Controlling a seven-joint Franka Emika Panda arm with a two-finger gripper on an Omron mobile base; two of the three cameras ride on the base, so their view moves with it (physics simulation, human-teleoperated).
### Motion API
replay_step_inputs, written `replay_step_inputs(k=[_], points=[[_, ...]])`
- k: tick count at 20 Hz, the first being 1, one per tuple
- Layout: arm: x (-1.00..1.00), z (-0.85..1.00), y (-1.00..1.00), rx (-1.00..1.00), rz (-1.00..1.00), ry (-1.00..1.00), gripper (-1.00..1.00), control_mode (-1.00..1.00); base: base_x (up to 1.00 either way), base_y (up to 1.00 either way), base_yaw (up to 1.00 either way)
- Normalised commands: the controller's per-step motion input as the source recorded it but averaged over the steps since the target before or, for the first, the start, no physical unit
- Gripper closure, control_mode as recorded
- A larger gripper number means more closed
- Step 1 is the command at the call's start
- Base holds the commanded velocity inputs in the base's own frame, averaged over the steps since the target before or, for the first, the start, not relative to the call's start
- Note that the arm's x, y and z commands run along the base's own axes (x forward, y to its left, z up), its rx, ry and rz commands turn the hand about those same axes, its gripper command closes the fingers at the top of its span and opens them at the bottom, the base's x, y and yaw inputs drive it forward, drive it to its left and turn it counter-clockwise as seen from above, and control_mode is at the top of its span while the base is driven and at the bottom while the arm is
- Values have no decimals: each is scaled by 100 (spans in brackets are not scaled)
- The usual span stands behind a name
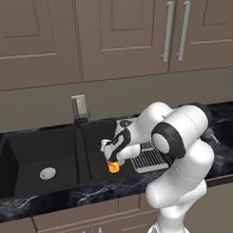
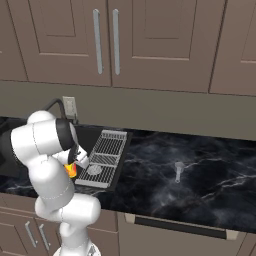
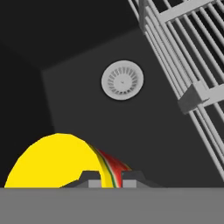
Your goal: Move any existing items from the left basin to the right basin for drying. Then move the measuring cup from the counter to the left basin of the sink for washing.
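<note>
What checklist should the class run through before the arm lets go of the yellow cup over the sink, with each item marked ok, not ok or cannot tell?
1. Gripper shut on the yellow cup: ok, the fingertips pinch its rim in the hand view.
2. Cup over the right basin, beside the white wire rack: ok.
3. Basin floor around the silver drain bare below the cup: ok.
4. Cup resting on the basin floor: cannot tell.
5. Left basin free of other items: ok, only its drain shows.
6. Measuring cup waiting on the counter: ok.
</note>
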Motion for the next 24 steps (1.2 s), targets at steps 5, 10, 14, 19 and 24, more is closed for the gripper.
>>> replay_step_inputs(k=[5,10,14,19,24], points=[[11,-10,20,0,2,0,100,-100,0,0,0],[11,-5,24,0,2,0,100,-100,0,0,0],[14,0,26,0,2,1,100,-100,0,0,0],[15,0,28,0,2,1,100,-100,0,0,0],[15,0,28,0,2,0,100,-100,0,0,0]])
